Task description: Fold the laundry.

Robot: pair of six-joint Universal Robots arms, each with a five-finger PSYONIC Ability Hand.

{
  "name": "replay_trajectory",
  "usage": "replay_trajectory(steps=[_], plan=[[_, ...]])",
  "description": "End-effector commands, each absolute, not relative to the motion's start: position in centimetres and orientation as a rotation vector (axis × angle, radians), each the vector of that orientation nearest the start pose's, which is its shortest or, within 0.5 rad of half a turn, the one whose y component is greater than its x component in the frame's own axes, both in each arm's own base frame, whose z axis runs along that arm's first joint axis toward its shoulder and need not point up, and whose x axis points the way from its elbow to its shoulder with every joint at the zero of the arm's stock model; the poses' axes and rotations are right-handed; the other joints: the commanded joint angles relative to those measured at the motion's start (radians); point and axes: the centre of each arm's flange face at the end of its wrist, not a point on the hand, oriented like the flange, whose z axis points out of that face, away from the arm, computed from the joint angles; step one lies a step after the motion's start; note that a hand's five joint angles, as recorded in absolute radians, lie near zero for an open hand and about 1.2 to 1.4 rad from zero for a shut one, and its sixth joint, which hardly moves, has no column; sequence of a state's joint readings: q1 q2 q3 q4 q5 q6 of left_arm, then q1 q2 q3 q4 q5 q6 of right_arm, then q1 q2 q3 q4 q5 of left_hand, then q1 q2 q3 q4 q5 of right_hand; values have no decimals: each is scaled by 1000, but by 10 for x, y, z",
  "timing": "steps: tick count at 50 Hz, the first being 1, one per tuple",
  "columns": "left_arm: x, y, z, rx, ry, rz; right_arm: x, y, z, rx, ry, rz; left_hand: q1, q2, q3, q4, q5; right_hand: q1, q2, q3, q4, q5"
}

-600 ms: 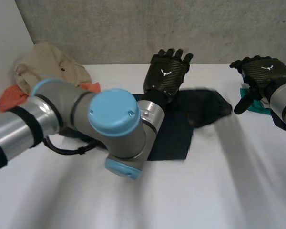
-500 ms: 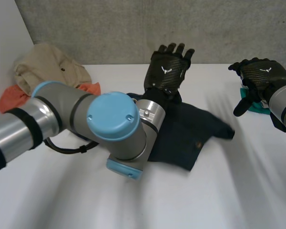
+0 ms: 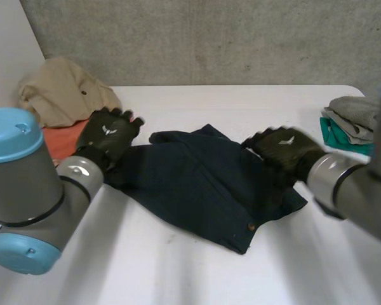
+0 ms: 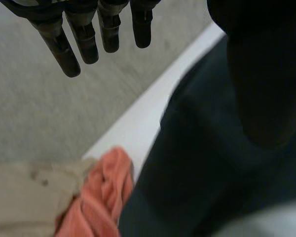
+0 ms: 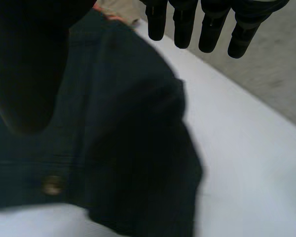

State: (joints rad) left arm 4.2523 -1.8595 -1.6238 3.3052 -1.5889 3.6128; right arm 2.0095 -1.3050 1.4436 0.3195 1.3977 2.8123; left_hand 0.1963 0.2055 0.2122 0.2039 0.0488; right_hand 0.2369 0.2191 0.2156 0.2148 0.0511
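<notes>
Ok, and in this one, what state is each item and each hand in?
Dark blue garment: laid out, rumpled, not yet folded.
Left hand: open, fingers straight, at the garment's left edge.
Right hand: open, fingers straight, over the garment's right side.
Beige garment: crumpled in a heap.
Orange cloth: crumpled beside the beige one.
Grey cloth: lying on a teal cloth.

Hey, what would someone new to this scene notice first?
A dark navy cloth garment lies rumpled in the middle of the white table. The robot's black left hand sits at one end beside a crumpled orange cloth, the black right hand over the other end, both with straight fingers.
</notes>
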Motion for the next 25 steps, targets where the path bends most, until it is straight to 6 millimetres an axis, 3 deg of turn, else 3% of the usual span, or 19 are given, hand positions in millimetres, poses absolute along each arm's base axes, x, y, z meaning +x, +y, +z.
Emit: replay_trajectory(steps=[1,3,7,10,12,13,15,16,18,21,22,24,25], plan=[[-254,-288,163,1192,2234,-1867,297,-215,198,-958,2178,-1537,-3,-13,-19,-11,-30,-62,-45,-41,-40,-51],[-255,-300,150,1211,2249,-1856,304,-212,185,-909,2175,-1534,5,-4,-11,-2,-22,-62,-45,-41,-40,-51],[-256,-317,144,1194,2243,-1868,309,-211,162,-848,2211,-1529,67,57,51,59,40,-62,-45,-41,-40,-51],[-257,-324,140,1194,2244,-1868,314,-214,147,-829,2222,-1574,313,304,297,305,286,-62,-45,-41,-40,-51],[-259,-327,139,1198,2241,-1874,317,-216,142,-829,2219,-1608,673,664,658,666,646,-41,-23,-20,-19,-30],[-259,-328,139,1198,2241,-1874,318,-217,140,-826,2218,-1620,806,796,790,798,779,56,73,77,78,67],[-262,-326,140,1205,2235,-1881,319,-220,137,-818,2223,-1647,1180,1171,1164,1173,1153,530,548,551,552,541],[-263,-325,140,1208,2235,-1880,319,-222,138,-814,2226,-1659,1200,1191,1184,1192,1173,762,780,783,784,773],[-265,-322,142,1214,2234,-1886,316,-226,143,-810,2228,-1693,1200,1191,1184,1192,1173,1158,1175,1179,1180,1169],[-267,-315,160,1202,2213,-1930,315,-230,154,-815,2209,-1735,1200,1191,1184,1192,1173,1159,1177,1181,1181,1171],[-270,-308,178,1194,2183,-1979,313,-229,172,-829,2174,-1788,1200,1191,1184,1192,1173,1159,1177,1181,1181,1171],[-271,-296,196,1191,2168,-2022,311,-226,199,-855,2114,-1861,1200,1191,1184,1192,1173,1159,1177,1181,1181,1171],[-272,-290,204,1186,2166,-2043,305,-223,225,-883,2071,-1936,1200,1191,1184,1192,1173,1159,1177,1181,1181,1171]])
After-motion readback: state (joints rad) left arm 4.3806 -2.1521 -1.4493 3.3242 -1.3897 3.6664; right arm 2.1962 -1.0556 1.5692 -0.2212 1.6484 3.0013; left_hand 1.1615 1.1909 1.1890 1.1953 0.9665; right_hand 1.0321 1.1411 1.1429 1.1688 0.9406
